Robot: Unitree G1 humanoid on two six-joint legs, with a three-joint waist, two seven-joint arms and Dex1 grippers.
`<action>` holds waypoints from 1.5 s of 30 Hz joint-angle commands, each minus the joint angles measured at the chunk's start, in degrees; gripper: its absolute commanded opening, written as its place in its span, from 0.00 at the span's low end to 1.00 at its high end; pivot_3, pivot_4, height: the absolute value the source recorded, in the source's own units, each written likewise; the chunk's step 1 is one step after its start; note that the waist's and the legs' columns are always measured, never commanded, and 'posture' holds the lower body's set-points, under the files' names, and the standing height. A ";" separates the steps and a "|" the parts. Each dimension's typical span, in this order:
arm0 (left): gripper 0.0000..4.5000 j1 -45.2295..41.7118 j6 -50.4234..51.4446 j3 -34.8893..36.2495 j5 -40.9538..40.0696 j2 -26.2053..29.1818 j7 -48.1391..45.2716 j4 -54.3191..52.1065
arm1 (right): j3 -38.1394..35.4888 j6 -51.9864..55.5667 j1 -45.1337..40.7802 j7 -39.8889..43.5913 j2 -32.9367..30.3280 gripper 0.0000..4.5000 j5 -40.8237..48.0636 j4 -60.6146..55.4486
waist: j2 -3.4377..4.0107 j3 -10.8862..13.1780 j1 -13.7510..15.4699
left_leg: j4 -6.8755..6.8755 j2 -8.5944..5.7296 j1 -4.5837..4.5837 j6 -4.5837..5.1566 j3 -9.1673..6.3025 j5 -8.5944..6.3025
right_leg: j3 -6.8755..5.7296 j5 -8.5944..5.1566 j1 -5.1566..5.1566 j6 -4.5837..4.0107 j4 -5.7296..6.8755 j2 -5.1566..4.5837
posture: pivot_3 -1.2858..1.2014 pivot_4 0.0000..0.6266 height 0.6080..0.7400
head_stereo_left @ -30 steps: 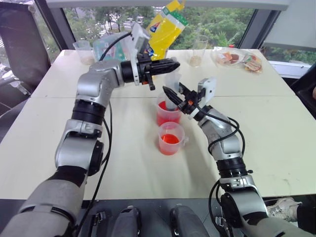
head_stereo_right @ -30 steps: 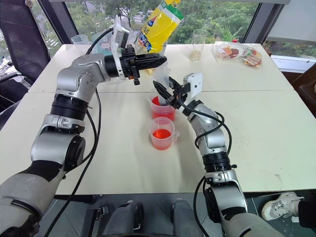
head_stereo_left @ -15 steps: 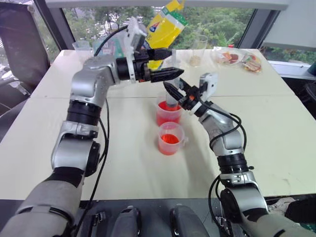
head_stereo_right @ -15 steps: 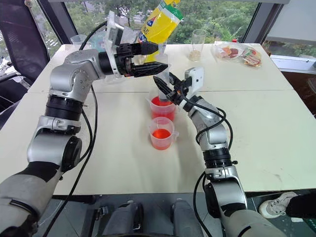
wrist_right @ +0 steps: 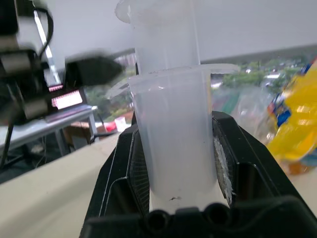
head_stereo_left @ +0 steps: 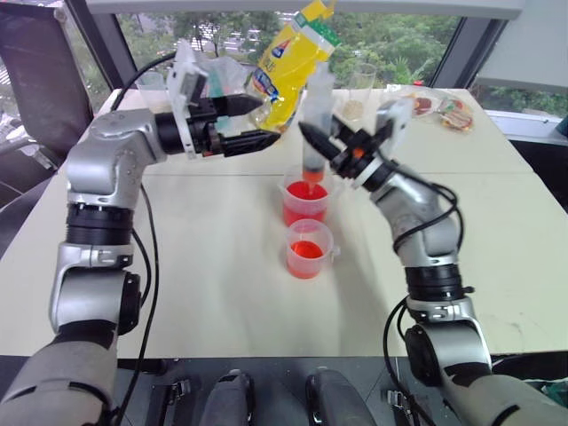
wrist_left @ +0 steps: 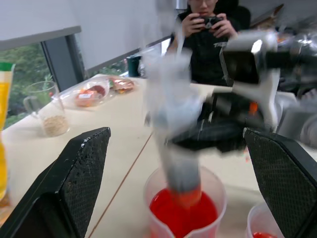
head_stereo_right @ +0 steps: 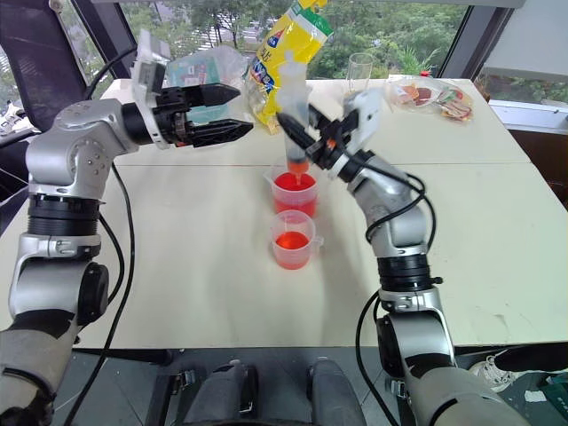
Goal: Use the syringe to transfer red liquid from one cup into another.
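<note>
The clear syringe [head_stereo_left: 317, 106] stands upright, its orange-red tip pointing down into the mouth of the taller cup [head_stereo_left: 306, 202], which holds red liquid [wrist_left: 184, 214]. My right gripper [head_stereo_left: 318, 146] is shut on the syringe's barrel [wrist_right: 173, 134], gripping it from the right. The shorter cup [head_stereo_left: 307, 250], also holding red liquid, stands just in front of the taller one. Off to the left of the syringe, my left gripper [head_stereo_left: 266, 120] is open, level and holding nothing, its fingers [wrist_left: 74, 183] spread wide toward the syringe.
A yellow bag [head_stereo_left: 288, 53] stands behind the cups. Clear cups with tan contents sit at the back [head_stereo_left: 355, 93] and back left [head_stereo_left: 151, 89]. Snack packets [head_stereo_left: 435, 106] lie at the back right. A seated person [wrist_left: 208, 25] holds a controller beyond the table.
My left gripper opened and drew away to the left. My right gripper lifted the syringe higher over the taller cup.
</note>
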 commanded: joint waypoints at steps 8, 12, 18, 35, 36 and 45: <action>0.98 -0.78 1.41 1.20 -2.14 0.79 0.95 -4.50 | -0.32 14.85 11.76 -1.10 -4.89 0.31 13.12 -24.03 | -0.04 -0.02 0.05 | 0.02 -0.01 0.00 0.06 -0.02 -0.03 | -0.01 0.00 0.06 0.00 -0.04 0.00 | 0.52 0.24 1.00; 0.98 -1.68 2.78 1.19 -3.59 0.31 0.80 -5.38 | 1.50 13.42 17.42 -1.11 -5.03 0.31 11.16 -26.04 | -0.04 -0.02 -0.03 | 0.03 -0.01 0.00 0.06 -0.02 -0.03 | -0.01 0.00 0.05 0.00 -0.03 0.03 | 0.52 0.24 1.00; 0.98 -4.08 7.96 3.48 -8.95 -1.53 1.62 -5.32 | 3.16 11.72 20.33 -1.25 -4.87 0.31 9.54 -26.62 | -0.04 -0.02 0.01 | 0.04 -0.01 0.01 0.06 -0.02 -0.03 | -0.01 0.00 0.06 0.00 -0.03 0.06 | 0.52 0.24 1.00; 0.98 -7.15 -0.70 -3.78 -2.97 -8.60 -1.24 3.87 | 4.22 11.61 19.35 -1.55 -4.73 0.31 9.21 -26.98 | -0.04 -0.02 0.15 | 0.05 -0.03 0.01 0.06 -0.01 -0.03 | -0.04 0.00 0.06 0.00 -0.04 0.12 | 0.52 0.24 1.00; 0.98 -7.51 -1.08 -3.85 -2.80 -9.16 -1.34 4.45 | 4.29 11.65 19.33 -1.54 -4.74 0.31 9.22 -27.08 | -0.04 -0.02 0.18 | 0.05 -0.03 0.01 0.06 -0.01 -0.03 | -0.04 0.00 0.06 0.00 -0.04 0.14 | 0.52 0.24 1.00; 0.22 -7.26 -0.05 -4.14 -3.43 -11.56 -3.74 3.72 | 4.19 12.00 19.15 -1.91 -4.99 0.31 9.61 -27.17 | -0.04 -0.02 0.10 | 0.05 -0.03 0.01 0.06 -0.01 -0.03 | -0.03 0.00 0.06 0.00 -0.05 0.17 | 0.52 0.24 1.00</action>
